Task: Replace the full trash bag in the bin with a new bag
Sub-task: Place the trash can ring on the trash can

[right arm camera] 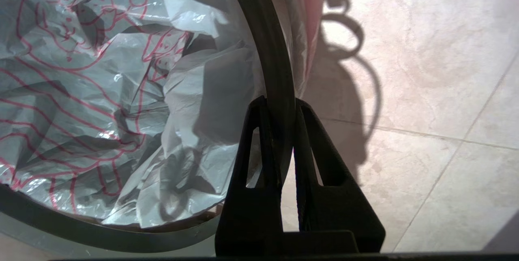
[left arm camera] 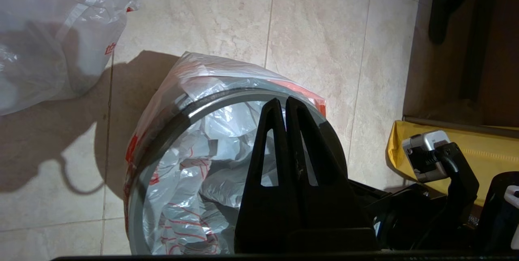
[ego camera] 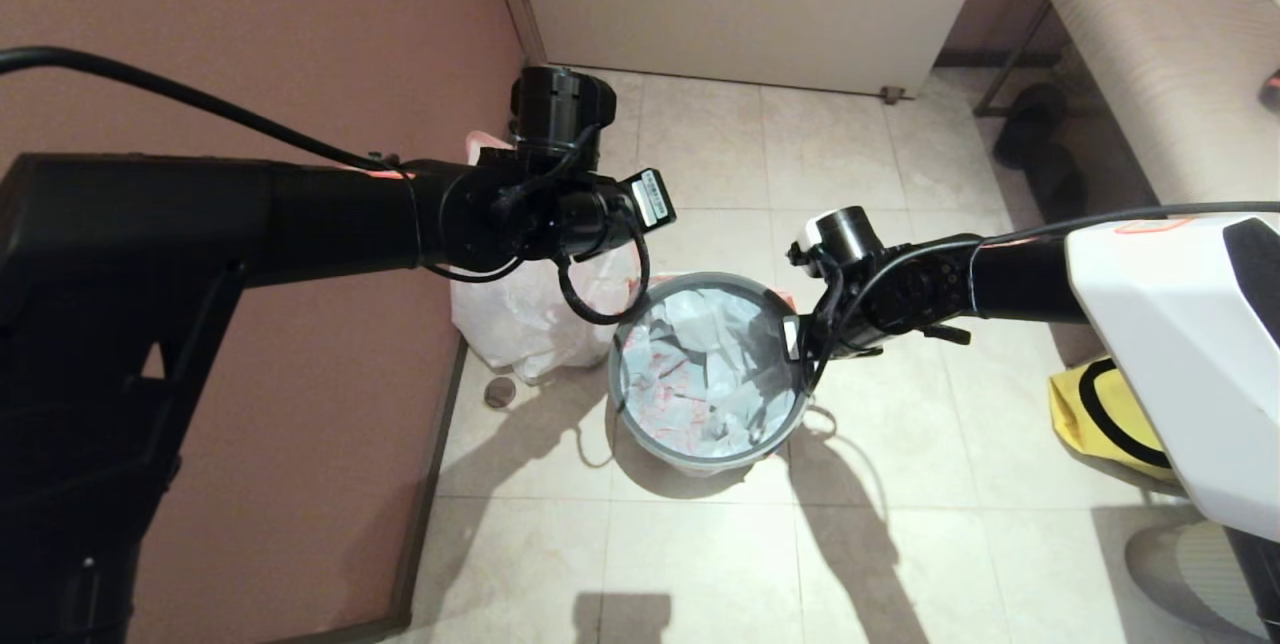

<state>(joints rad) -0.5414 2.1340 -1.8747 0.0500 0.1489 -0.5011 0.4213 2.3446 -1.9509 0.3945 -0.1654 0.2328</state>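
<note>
The new bag (ego camera: 705, 374), thin, limp and slippery, was seen lining the bin (ego camera: 700, 459); right gripper (right arm camera: 282, 105) was pinched on its ring rim (right arm camera: 267, 50); left gripper (left arm camera: 285, 105) pressed together above. Full trash bag (ego camera: 520, 314) was left by the wall.

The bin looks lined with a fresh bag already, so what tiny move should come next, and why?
Probably the right gripper should let go of the ring and lift away. Its jaws pinch the ring, which already sits on the bin over the new bag. The full bag stands beside it.
</note>
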